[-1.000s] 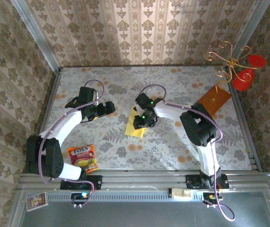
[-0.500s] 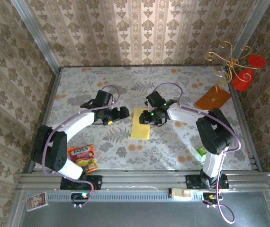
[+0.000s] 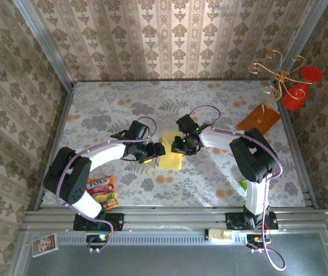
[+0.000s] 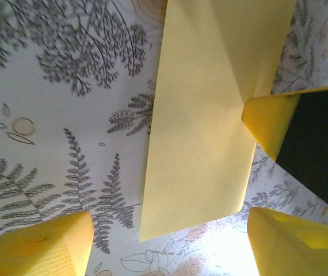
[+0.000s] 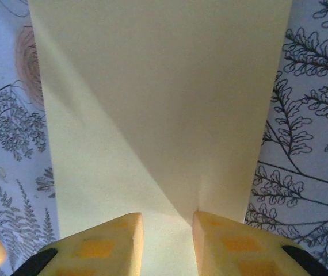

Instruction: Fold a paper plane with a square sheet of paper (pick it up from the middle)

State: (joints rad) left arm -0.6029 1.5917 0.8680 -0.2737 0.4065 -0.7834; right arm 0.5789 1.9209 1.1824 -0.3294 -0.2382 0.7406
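The square sheet of paper lies folded into a pale-yellow rectangle on the patterned table. My right gripper stands on its far half with its yellow fingertips a little apart and resting on the paper, where a shadow's diagonal edge runs to the right fingertip. My left gripper is at the paper's left edge, open. In the left wrist view its gripper has a near corner of the paper between its spread fingers. One right fingertip touches the paper's edge there.
An orange-brown board lies at the back right beside a gold wire stand with red discs. A snack packet sits near the left arm's base. A small green packet lies by the right arm's base. Patterned walls close in the table.
The left arm has swung right up to the paper and its jaws have narrowed. The paper has turned from tilted to straight under the right gripper.
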